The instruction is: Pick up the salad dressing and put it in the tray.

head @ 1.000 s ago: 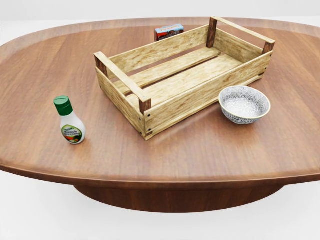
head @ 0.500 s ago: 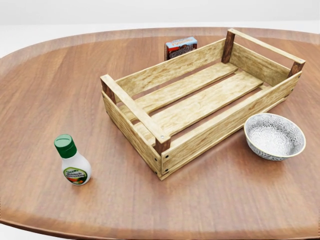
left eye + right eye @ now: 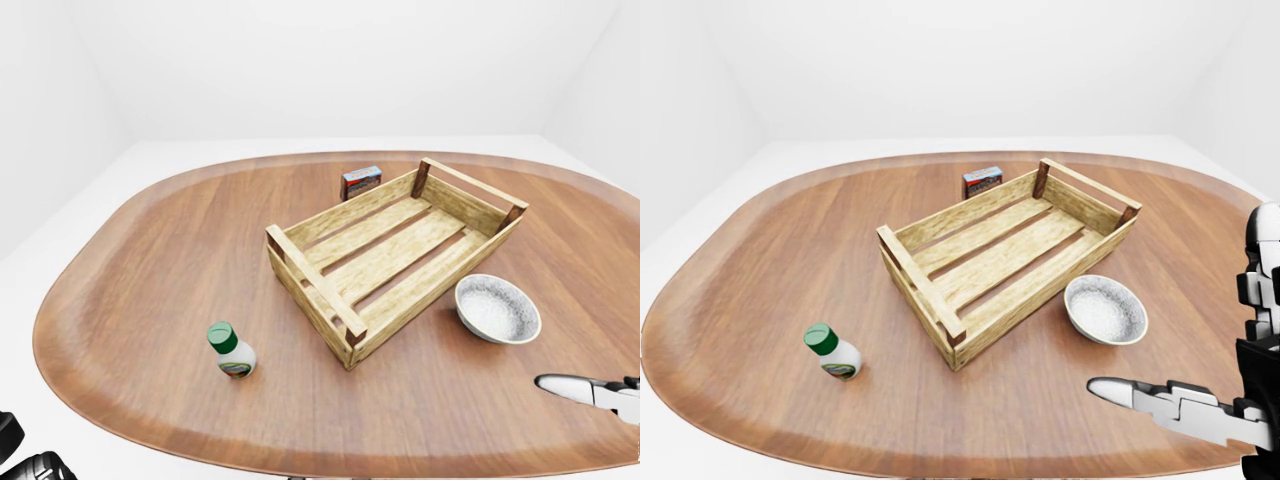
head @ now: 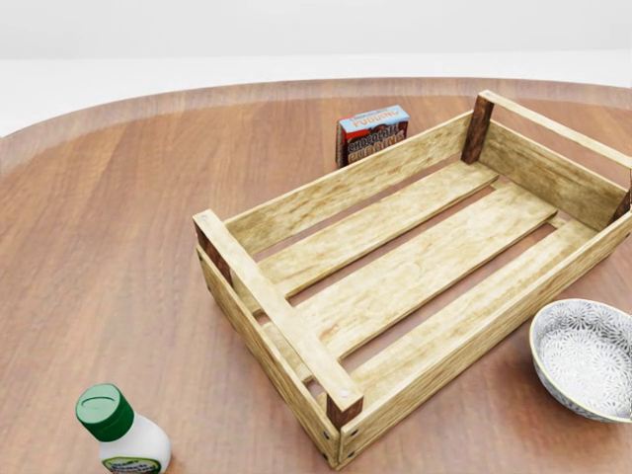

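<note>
While the base is rolling closer to the counter (image 3: 130, 260), the left-eye view is showing the salad dressing (image 3: 231, 351) standing upright at about eight o'clock from the tray (image 3: 392, 252), apart from it. A bowl (image 3: 497, 308) is sitting near the tray's four o'clock side, and a small box (image 3: 361, 181) is peeking out beyond its far wall at twelve o'clock. Dark parts of the left hand (image 3: 28, 462) are just entering at the bottom left corner; I cannot tell how its fingers are standing.

In the head view everything is looming larger than a second ago and sliding downward, the camera's doing rather than the things'; the bottle is now sinking off the lower edge, so reach is likely improving.

In the right-eye view the right hand (image 3: 1175, 403) is stretching an extended finger over the counter at five o'clock, holding nothing.
</note>
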Robot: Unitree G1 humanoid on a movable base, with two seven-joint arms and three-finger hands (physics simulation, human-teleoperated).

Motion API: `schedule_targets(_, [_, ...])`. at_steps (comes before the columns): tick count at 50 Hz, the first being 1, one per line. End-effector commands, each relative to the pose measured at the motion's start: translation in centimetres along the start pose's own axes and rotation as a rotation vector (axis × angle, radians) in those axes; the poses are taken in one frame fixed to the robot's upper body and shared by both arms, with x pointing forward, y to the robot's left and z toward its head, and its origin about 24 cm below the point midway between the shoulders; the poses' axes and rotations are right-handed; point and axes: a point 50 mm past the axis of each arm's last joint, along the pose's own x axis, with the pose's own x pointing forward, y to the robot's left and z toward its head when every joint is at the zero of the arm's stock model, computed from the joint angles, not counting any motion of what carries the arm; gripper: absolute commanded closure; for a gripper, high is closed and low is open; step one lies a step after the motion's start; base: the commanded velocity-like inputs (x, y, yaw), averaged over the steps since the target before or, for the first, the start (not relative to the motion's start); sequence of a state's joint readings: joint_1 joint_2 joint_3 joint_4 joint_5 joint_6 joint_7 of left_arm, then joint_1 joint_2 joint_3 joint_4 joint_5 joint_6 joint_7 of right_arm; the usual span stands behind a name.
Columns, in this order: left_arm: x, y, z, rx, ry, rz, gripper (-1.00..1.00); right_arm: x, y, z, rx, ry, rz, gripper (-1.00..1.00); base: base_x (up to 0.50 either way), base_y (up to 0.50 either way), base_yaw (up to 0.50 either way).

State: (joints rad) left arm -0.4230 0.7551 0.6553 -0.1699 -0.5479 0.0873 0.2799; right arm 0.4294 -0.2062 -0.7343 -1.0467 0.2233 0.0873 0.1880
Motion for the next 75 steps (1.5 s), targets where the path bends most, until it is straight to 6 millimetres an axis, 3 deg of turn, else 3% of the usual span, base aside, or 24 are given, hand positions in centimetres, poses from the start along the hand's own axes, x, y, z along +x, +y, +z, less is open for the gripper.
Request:
schedule_targets(1, [0.0,0.0,0.0,-0.002,0.000,0.001,-1.00,0.0,0.2,-0.1,-0.036,0.003,0.012,-1.00,0.50,0.12,0.00])
schedule_targets(27, [0.0,0.0,0.0,-0.004,-0.001,0.001,-1.00,0.5,1.7,-1.4,-0.304,0.163,0.089,-1.00,0.39,0.39,0.00])
schedule_targets(35, [0.0,0.0,0.0,-0.001,0.001,0.003,-1.00,0.4,1.8,-1.5,-0.308,0.182,0.090,-1.00,0.31,0.47,0.00])
schedule_targets(41, [0.0,0.1,-0.1,0.000,0.004,0.003,-1.00,-0.5,0.2,-0.9,-0.136,0.071,0.001,-1.00,0.13,0.19,0.00])
schedule_targets(47, [0.0,0.0,-0.1,-0.001,0.006,0.002,-1.00,-0.4,0.4,-0.5,-0.058,0.024,-0.005,-1.00,0.00,0.00,0.00])
schedule_targets(50, [0.0,0.0,-0.2,0.001,0.007,0.000,-1.00,-0.2,0.9,-0.7,-0.124,0.051,0.022,-1.00,0.00,0.00,0.00])
schedule_targets(54, [-0.1,0.0,-0.2,0.001,0.007,-0.001,-1.00,-0.3,0.7,-0.4,-0.016,0.010,0.043,-1.00,0.38,0.00,0.00])
schedule_targets(72, [0.0,0.0,-0.3,0.001,0.011,0.000,-1.00,0.0,1.6,-0.8,-0.135,0.060,0.075,-1.00,0.50,-0.05,0.00])
schedule_targets(75, [0.0,0.0,-0.3,0.001,0.011,0.000,-1.00,-0.3,1.4,-1.0,-0.091,0.067,0.052,-1.00,0.25,-0.03,0.00])
